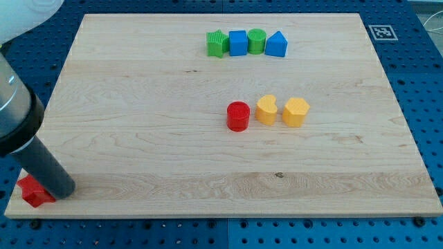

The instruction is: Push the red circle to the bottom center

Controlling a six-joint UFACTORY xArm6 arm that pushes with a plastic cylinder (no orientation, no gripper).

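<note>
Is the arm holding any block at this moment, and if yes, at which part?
Nothing is held. My tip only stands beside a small red block at the board's bottom-left corner, far from the red circle.

Rod partly hides red block, shape unclear.

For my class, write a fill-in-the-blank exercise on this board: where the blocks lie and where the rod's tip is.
1. The red circle lies just left of two ____ blocks.
2. The row at the view's top holds ____ blocks.
3. My tip touches a red block at the board's bottom ____ corner.

Missing words: yellow; four; left
</note>
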